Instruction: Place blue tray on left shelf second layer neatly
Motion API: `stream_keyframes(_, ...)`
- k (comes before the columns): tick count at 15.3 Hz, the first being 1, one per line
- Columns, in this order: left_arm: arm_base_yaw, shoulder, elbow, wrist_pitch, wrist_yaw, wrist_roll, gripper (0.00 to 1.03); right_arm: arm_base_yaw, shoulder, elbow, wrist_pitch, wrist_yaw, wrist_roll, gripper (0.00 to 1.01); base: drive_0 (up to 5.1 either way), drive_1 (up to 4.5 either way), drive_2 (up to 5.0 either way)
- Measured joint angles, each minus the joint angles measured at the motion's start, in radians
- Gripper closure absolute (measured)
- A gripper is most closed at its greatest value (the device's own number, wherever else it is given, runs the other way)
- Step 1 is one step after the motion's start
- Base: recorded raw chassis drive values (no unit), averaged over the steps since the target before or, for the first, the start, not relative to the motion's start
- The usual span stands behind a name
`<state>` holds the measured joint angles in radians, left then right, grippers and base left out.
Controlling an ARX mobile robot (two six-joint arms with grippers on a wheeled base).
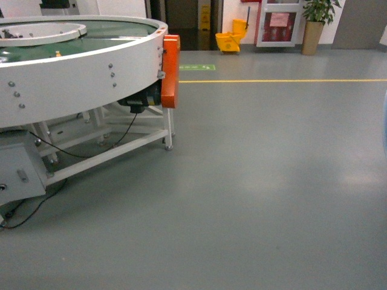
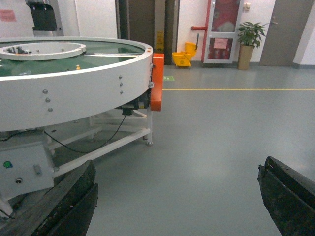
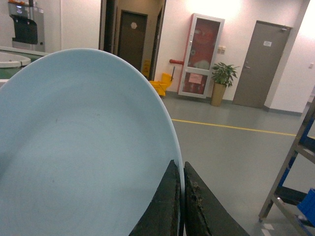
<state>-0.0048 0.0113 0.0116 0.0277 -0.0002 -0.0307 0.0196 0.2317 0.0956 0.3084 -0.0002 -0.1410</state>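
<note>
The blue tray (image 3: 83, 147) fills the left half of the right wrist view, a pale sky-blue glossy dish held on edge. My right gripper (image 3: 179, 164) is shut on its rim, one dark finger on each side. A pale blue sliver of the tray (image 1: 385, 124) shows at the head view's right edge. My left gripper (image 2: 178, 167) is open over bare floor, with nothing between its fingers (image 2: 74, 196). A stainless-steel rack (image 3: 290, 167) shows only a leg and crossbars at the far right. The left shelf second layer is out of view.
A white round conveyor table (image 1: 78, 66) on a white frame, with an orange end guard (image 1: 170, 69), stands at the left. Cables (image 1: 36, 205) trail beneath it. A blue crate (image 3: 310, 206) sits low in the rack. Yellow mop bucket (image 1: 231, 39) and plant (image 1: 314, 24) stand far back.
</note>
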Motion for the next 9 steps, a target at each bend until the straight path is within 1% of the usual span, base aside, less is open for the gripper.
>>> stream_keyframes(4, 0.000, 0.000, 0.000, 0.001, -0.002, 0.000, 0.05, 0.000, 0.002, -0.001, 0.000, 0.000, 0.000, 0.99, 0.0, 4.26, -4.3)
stream_keyframes(9, 0.000, 0.000, 0.000, -0.001, -0.001, 0.000, 0.05, 0.000, -0.005, -0.001, 0.003, 0.000, 0.000, 0.99, -0.1, 3.21, -3.4)
